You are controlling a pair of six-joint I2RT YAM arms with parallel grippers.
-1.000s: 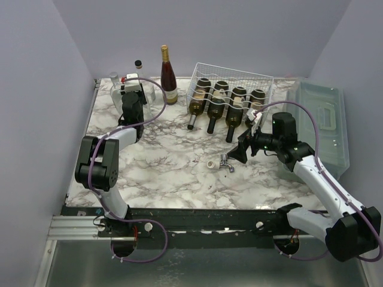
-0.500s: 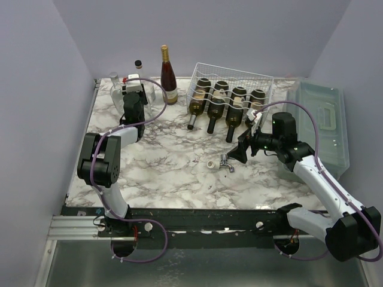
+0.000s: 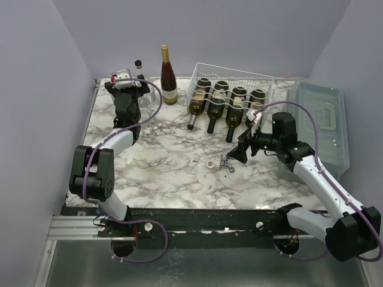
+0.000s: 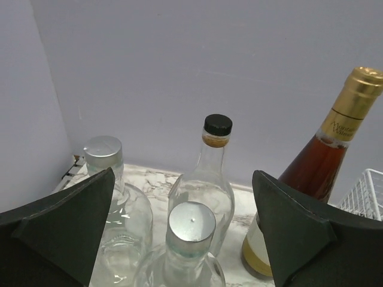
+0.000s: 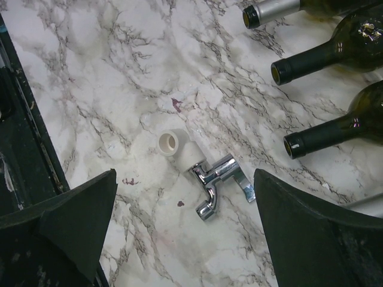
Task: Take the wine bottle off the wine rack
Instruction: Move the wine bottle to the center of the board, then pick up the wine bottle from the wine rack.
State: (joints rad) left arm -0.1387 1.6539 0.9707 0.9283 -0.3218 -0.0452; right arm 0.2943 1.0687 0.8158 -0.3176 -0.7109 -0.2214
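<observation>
Left arm had risen since a second earlier, and its left gripper (image 4: 182, 179) had gone from clenched to released, fingers spread wide with nothing gripped. Through the left wrist camera, a clear glass bottle with a silver cap (image 4: 191, 222) stood between the spread fingers, clear of both. A second silver-capped clear bottle (image 4: 103, 150) stood at its 10 o'clock, and a black-capped clear bottle (image 4: 216, 125) at its 12 o'clock. A reddish wine bottle with gold foil (image 4: 326, 155) stood upright at 2 o'clock, just left of the rack's corner.

The right arm had not shifted. The right gripper (image 5: 185, 174) hung with its fingers wide apart and empty over a chrome tap with a white fitting (image 5: 206, 173) that lay on the marble table (image 3: 167, 161) near its middle.

The white wire wine rack (image 3: 233, 76) sat at about 1 o'clock on the table. Four dark wine bottles (image 3: 216, 103) lay side by side in its cradles, necks pointing toward 6 o'clock and reaching out past the rack's front. The rightmost neck was partly hidden behind the right arm. Neither gripper touched any of them. A translucent lidded bin (image 3: 326, 128) sat at the table's 3 o'clock edge.
</observation>
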